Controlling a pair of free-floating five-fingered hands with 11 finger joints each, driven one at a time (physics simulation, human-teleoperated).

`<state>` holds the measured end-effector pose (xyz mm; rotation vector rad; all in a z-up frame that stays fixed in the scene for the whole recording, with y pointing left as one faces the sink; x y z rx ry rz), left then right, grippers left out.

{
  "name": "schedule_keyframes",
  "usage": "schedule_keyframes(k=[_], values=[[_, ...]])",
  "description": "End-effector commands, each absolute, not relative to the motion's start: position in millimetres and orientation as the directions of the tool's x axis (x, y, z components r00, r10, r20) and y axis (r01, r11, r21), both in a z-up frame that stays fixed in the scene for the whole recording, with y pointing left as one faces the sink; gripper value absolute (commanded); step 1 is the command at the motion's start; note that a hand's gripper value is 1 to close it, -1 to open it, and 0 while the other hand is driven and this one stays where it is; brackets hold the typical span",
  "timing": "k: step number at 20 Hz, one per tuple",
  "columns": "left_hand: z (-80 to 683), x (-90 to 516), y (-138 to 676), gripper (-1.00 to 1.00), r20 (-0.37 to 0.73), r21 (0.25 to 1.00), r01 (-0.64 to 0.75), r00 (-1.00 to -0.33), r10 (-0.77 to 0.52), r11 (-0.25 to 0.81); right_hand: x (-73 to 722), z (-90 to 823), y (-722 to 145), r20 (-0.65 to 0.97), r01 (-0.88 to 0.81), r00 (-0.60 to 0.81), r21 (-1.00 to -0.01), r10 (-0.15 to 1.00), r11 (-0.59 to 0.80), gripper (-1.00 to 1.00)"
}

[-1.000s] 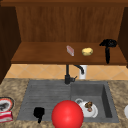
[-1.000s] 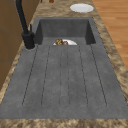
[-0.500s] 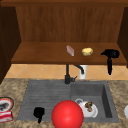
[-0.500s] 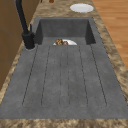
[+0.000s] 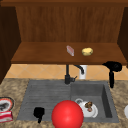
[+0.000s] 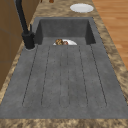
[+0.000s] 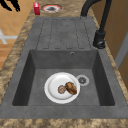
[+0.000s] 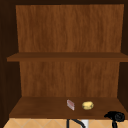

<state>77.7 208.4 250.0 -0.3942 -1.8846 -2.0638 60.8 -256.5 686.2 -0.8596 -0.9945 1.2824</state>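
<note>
1. Far left of the counter in the front view: a round dish [image 5: 5,104] with a dark centre, and a small red box [image 5: 6,116] just in front of it. The right side view showed the same pair at the far end of the counter, box [image 7: 36,8] beside dish [image 7: 51,8].
2. Left hand [image 5: 39,113] hung low in front of the counter, touching nothing. It read as a dark lump with something trailing down; could not tell whether the fingers were curled or slack. A black shape in the top left corner of the right side view may have been this hand; not certain.
3. A large red ball [image 5: 67,114] floated near the front camera, just right of the left hand, overlapping the white plate [image 5: 88,109] behind it.
4. The plate lay flat on the basin floor with brown food [image 7: 70,88] on it, beside the drain [image 7: 82,80].
5. Black faucet [image 5: 68,75] stood at the back rim between drainboard and basin, spout arching right.
6. On the lower cabinet shelf [image 5: 45,53]: a small pinkish block [image 5: 70,50], and just to its right a yellow sponge-like lump [image 5: 87,51].
7. Right hand [image 5: 113,67] hovered at the right front edge of the shelf, right of the yellow lump and apart from it, above the sink's right rim. Fingers looked curled, holding nothing, with a dark part hanging straight down. The upper view showed it [image 8: 114,116] at the same shelf corner.
8. A second white dish [image 6: 81,7] rested on the counter past the sink's right end.
</note>
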Motion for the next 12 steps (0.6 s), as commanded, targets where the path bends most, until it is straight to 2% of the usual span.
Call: schedule_keyframes(k=[1,12], values=[[250.0,77.7,208.4,0.00,0.409,0.908,0.411,-0.911,-0.048,-0.080,29.9,671.7,-254.5,0.111,-0.305,0.018,-0.946,0.994,0.111,-1.00],[250.0,77.7,208.4,0.00,0.409,0.908,0.411,-0.911,-0.048,-0.080,-47.8,610.7,-233.9,0.055,-0.144,0.010,-0.988,0.998,0.056,-1.00]])
